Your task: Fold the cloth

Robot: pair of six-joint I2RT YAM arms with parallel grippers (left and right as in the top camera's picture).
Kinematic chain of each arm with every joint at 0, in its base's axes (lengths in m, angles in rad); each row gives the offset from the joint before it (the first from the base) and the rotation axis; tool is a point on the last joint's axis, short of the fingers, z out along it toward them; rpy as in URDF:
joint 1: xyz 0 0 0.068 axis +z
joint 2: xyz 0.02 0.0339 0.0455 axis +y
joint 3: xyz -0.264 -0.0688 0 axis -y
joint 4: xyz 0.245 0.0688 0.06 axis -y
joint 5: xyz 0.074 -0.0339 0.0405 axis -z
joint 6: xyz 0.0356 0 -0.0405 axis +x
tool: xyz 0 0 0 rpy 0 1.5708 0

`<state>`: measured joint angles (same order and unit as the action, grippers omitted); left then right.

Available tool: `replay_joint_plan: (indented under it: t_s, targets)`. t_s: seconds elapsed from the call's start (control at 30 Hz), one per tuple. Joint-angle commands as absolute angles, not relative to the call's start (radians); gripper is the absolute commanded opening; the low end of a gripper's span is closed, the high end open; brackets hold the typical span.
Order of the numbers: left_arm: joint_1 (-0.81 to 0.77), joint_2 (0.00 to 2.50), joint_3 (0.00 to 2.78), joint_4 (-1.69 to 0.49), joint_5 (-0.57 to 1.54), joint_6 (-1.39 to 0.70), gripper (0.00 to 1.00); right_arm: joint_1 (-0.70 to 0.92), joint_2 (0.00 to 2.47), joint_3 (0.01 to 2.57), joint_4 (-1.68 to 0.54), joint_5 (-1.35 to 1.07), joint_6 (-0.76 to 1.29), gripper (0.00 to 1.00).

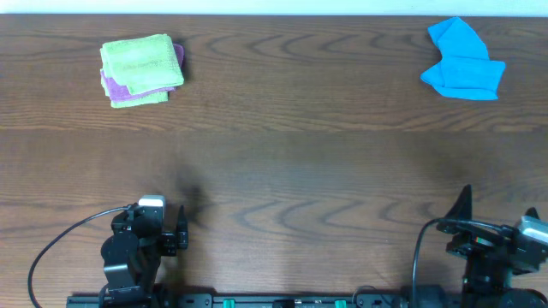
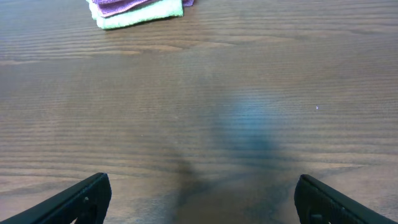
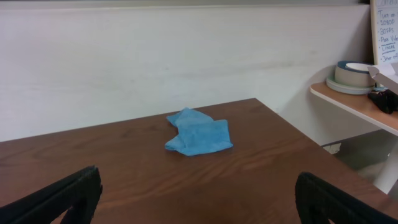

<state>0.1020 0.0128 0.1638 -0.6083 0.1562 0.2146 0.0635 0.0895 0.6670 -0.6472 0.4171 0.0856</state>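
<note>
We see lime-green cloth (image 1: 141, 62) at far left of table (image 1: 282, 145), lying bunched on purple cloth (image 1: 110, 86). Left gripper (image 2: 202, 198) wide open, empty; cloth lies straight ahead, well apart. Right gripper (image 3: 199, 194) open, empty, much farther off. We think left arm reaches first.

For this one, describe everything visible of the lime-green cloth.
The lime-green cloth lies flat as a folded, roughly square bundle on the far left part of the table. It looks like soft, nubby microfiber. A purple cloth is sandwiched in it, peeking out at the left and right edges, with a green layer above and a paler green edge below; the left wrist view shows this too. The layers are not neatly aligned. No tag shows. Only the purple cloth and the table touch it.
</note>
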Motion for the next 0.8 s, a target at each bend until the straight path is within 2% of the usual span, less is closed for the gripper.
replay_joint_plan:
  t_s: [0.0, 0.53, 0.77]
  targets:
    - [0.103, 0.004, 0.157, -0.609, 0.149, 0.224, 0.95, 0.071, 0.083, 0.681, -0.648, 0.414, 0.070, 0.99]
    - [0.103, 0.004, 0.157, -0.609, 0.149, 0.224, 0.95, 0.066, 0.083, 0.672, -0.648, 0.418, 0.069, 0.99]
    - [0.103, 0.004, 0.157, -0.609, 0.149, 0.224, 0.95, 0.009, 0.083, 0.672, -0.674, 0.418, 0.069, 0.99]
